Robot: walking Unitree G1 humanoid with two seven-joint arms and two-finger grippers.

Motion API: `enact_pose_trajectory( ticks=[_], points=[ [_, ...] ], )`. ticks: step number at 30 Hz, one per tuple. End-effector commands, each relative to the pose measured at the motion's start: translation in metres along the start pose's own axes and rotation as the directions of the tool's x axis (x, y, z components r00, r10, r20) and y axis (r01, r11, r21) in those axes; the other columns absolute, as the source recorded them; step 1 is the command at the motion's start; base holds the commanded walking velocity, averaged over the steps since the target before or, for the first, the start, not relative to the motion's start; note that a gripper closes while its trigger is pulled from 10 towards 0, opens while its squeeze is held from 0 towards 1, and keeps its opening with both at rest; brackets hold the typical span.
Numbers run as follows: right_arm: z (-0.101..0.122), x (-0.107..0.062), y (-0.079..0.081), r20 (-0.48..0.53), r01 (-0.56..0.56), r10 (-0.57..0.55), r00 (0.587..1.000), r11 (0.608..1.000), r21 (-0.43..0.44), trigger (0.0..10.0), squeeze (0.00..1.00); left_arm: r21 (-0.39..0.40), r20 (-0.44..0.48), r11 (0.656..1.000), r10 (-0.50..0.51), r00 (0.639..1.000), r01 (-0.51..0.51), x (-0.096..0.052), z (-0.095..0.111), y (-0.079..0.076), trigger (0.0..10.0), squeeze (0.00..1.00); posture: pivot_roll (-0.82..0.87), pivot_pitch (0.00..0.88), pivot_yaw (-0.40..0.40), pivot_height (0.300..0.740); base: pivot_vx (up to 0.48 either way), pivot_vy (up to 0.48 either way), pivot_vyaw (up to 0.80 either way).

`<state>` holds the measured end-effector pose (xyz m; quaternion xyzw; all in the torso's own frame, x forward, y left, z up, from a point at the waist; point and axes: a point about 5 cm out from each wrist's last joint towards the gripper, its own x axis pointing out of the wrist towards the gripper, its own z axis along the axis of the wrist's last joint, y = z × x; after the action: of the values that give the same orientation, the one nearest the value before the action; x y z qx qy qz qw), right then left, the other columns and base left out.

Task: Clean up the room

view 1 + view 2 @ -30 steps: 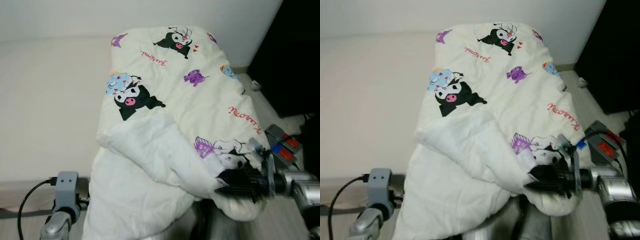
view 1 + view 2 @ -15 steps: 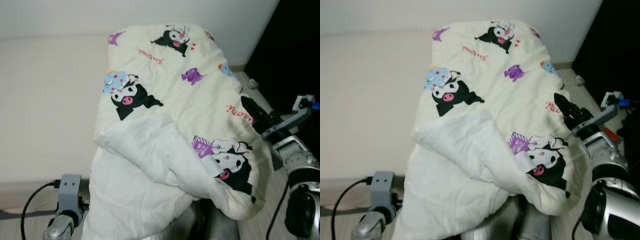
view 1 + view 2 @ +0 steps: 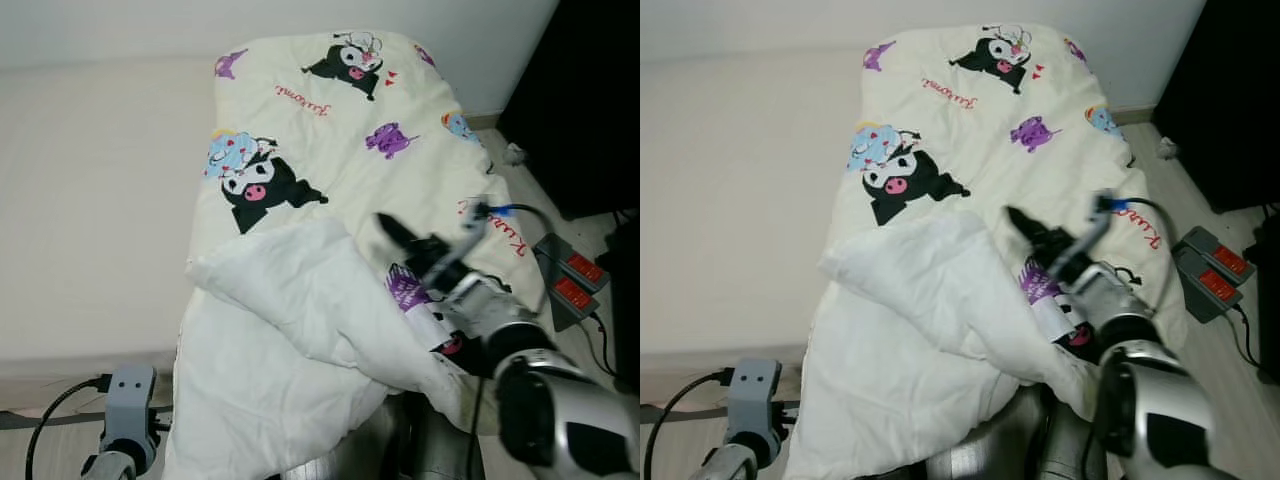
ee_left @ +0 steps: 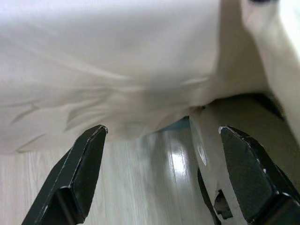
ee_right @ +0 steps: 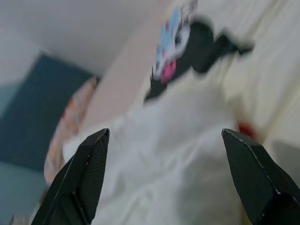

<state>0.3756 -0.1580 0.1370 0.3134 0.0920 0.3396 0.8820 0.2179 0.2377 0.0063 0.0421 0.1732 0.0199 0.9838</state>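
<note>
A cream blanket (image 3: 340,130) printed with black cartoon figures lies along the bed's right side. Its near corner is folded back as a white flap (image 3: 300,290), and its lower edge hangs over the bed end. My right gripper (image 3: 402,240) hovers open just above the blanket, beside the flap's right edge. In the right wrist view its fingers (image 5: 79,178) stand wide apart, pointing at the flap (image 5: 178,140) with nothing between them. My left arm (image 3: 128,400) is low at the bed's near left corner. The left gripper (image 4: 161,173) is open beside the hanging blanket (image 4: 117,70).
The bare cream mattress (image 3: 90,200) lies left of the blanket. Two grey power strips with red switches (image 3: 568,278) and cables lie on the floor to the right. Dark furniture (image 3: 590,90) stands at far right. A black cable (image 3: 50,420) runs to my left wrist.
My right gripper let go of the blanket's lower right edge, swung up and out to the right, then came left over the blanket beside the flap. The released edge has dropped.
</note>
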Motion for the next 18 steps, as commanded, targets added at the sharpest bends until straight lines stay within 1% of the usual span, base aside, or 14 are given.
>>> enact_pose_trajectory(
  ticks=[1, 2, 3, 4, 6, 11, 12, 13, 14, 15, 16, 17, 18],
  points=[
    [-0.017, -0.001, -0.005, -0.102, 0.079, -0.08, 0.992, 0.997, -0.015, 10.0, 0.0, 0.023, -0.045, 1.0, 0.004, 0.999, -0.003, -0.006, -0.008, 0.006, 10.0, 0.0, 0.17, 0.366, 0.045, 0.535, 0.0, 0.0, 0.0],
    [-0.017, -0.001, -0.005, -0.102, 0.079, -0.08, 0.992, 0.997, -0.015, 10.0, 0.0, 0.023, -0.045, 1.0, 0.004, 0.999, -0.003, -0.006, -0.008, 0.006, 10.0, 0.0, 0.17, 0.366, 0.045, 0.535, 0.0, 0.0, 0.0],
    [-0.029, -0.001, -0.007, -0.203, 0.104, -0.113, 0.973, 0.993, -0.058, 10.0, 0.0, 0.022, -0.046, 1.0, 0.003, 0.999, -0.002, -0.006, -0.008, 0.004, 10.0, 0.0, 0.16, 0.366, 0.042, 0.535, 0.0, 0.0, 0.0],
    [-0.029, -0.001, -0.007, -0.203, 0.104, -0.113, 0.973, 0.993, -0.058, 10.0, 0.0, 0.022, -0.046, 1.0, 0.003, 0.999, -0.002, -0.006, -0.008, 0.004, 10.0, 0.0, 0.16, 0.366, 0.042, 0.535, 0.0, 0.0, 0.0],
    [-0.034, -0.001, -0.006, -0.245, 0.092, -0.105, 0.964, 0.994, -0.065, 10.0, 0.0, 0.02, -0.05, 1.0, 0.001, 0.999, 0.0, -0.005, -0.009, 0.003, 10.0, 0.0, 0.15, 0.36, 0.042, 0.535, 0.0, 0.0, 0.0],
    [-0.03, 0.002, -0.001, -0.247, 0.047, -0.059, 0.967, 0.997, -0.054, 10.0, 0.0, 0.017, -0.06, 1.0, -0.004, 0.998, 0.005, -0.006, -0.01, 0.001, 10.0, 0.0, 0.15, 0.356, 0.042, 0.535, 0.0, 0.0, 0.0],
    [-0.029, 0.003, 0.001, -0.24, 0.008, -0.018, 0.971, 0.999, -0.043, 10.0, 0.0, 0.016, -0.062, 1.0, -0.005, 0.998, 0.006, -0.005, -0.01, 0.0, 10.0, 0.0, 0.15, 0.348, 0.04, 0.535, 0.0, 0.0, 0.0],
    [-0.029, 0.005, 0.008, -0.236, -0.083, 0.074, 0.969, 0.996, -0.025, 10.0, 0.0, 0.014, -0.062, 1.0, -0.005, 0.998, 0.006, -0.004, -0.009, -0.001, 10.0, 0.0, 0.14, 0.341, 0.037, 0.535, 0.0, 0.0, 0.0],
    [-0.029, 0.005, 0.008, -0.236, -0.083, 0.074, 0.969, 0.996, -0.025, 10.0, 0.0, 0.014, -0.062, 1.0, -0.005, 0.998, 0.006, -0.004, -0.009, -0.001, 10.0, 0.0, 0.14, 0.341, 0.037, 0.535, 0.0, 0.0, 0.0],
    [-0.031, 0.007, 0.022, -0.232, -0.287, 0.283, 0.931, 0.958, 0.019, 10.0, 0.0, 0.011, -0.063, 1.0, -0.005, 0.998, 0.005, -0.001, -0.008, -0.002, 10.0, 0.0, 0.14, 0.336, 0.035, 0.535, 0.0, 0.0, 0.0],
    [-0.031, 0.007, 0.022, -0.232, -0.287, 0.283, 0.931, 0.958, 0.019, 10.0, 0.0, 0.011, -0.063, 1.0, -0.005, 0.998, 0.005, -0.001, -0.008, -0.002, 10.0, 0.0, 0.14, 0.336, 0.035, 0.535, 0.0, 0.0, 0.0],
    [-0.034, 0.007, 0.032, -0.251, -0.407, 0.402, 0.88, 0.913, 0.035, 10.0, 0.0, 0.009, -0.062, 1.0, -0.003, 0.998, 0.004, 0.0, -0.008, -0.003, 10.0, 0.0, 0.14, 0.327, 0.032, 0.535, 0.0, 0.0, 0.0],
    [-0.039, 0.006, 0.039, -0.274, -0.485, 0.478, 0.834, 0.873, 0.048, 10.0, 0.0, 0.008, -0.062, 1.0, -0.002, 0.998, 0.003, 0.001, -0.008, -0.003, 10.0, 0.0, 0.14, 0.325, 0.031, 0.535, 0.0, 0.0, 0.0]
  ],
)
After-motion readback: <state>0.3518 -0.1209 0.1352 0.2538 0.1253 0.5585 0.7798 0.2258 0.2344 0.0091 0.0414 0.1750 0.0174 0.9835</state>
